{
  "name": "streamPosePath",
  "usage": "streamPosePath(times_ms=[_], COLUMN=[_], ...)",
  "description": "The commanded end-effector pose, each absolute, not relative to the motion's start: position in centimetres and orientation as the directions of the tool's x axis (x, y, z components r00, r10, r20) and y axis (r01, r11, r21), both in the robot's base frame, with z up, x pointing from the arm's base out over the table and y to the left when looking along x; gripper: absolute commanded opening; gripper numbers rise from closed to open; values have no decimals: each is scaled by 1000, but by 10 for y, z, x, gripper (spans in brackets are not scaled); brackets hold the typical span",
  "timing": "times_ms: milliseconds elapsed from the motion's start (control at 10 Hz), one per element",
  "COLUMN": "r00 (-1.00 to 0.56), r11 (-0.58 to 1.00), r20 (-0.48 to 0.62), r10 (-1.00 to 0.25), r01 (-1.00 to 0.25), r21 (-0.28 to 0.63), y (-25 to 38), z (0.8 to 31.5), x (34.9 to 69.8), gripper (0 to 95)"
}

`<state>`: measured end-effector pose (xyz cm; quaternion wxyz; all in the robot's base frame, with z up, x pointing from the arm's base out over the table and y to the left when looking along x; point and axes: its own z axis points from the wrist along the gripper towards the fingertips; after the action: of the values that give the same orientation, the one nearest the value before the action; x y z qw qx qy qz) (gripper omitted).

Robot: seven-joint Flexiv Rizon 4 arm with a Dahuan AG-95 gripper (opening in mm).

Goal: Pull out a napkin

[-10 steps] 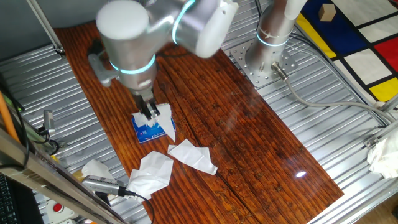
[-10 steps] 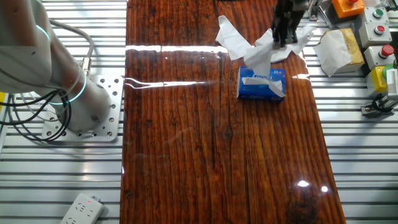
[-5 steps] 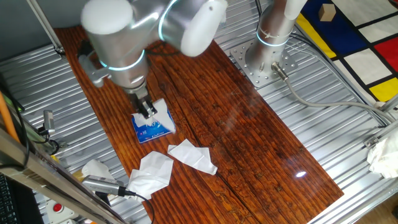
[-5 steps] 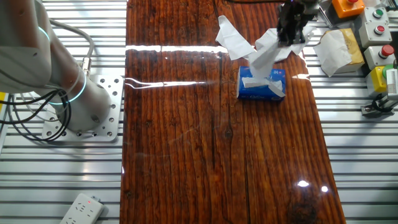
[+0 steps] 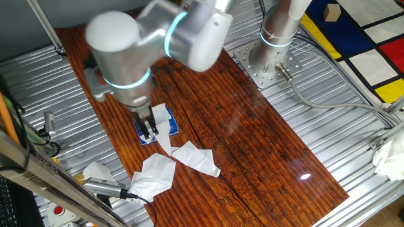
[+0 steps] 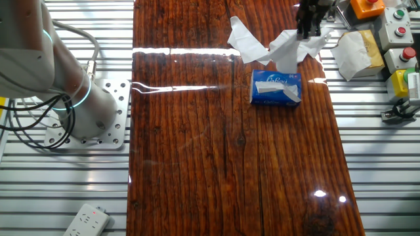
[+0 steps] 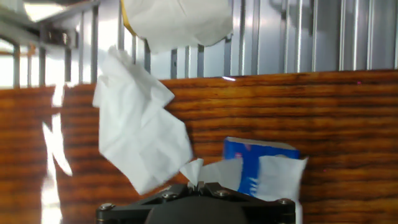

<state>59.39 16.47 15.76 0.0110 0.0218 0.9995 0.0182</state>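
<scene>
- Dark wood table [image 6: 197,131] holds the blue pack [image 6: 275,88].
- My arm points straight down over the pack's edge.
- My tool [image 6: 308,18] is clamped on the napkin [image 6: 287,51], lifted above the pack.

Napkin [image 6: 287,51] seemingly just above pack [image 6: 275,90]

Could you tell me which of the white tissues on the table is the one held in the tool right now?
It is the napkin pinched in the tool, hanging above the blue pack. The two other tissues lie flat on the wood, untouched.
</scene>
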Motion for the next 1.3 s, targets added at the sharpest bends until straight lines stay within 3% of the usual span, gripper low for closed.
streamPosePath(times_ms=[100,400,1300], r00=[-997,-995,-993], r11=[997,995,994], r20=[-24,-23,-56], r10=[78,97,103], r01=[77,96,101], r21=[29,29,34], y=[178,184,184], z=[155,155,111], x=[602,611,617], gripper=[0,0,0])
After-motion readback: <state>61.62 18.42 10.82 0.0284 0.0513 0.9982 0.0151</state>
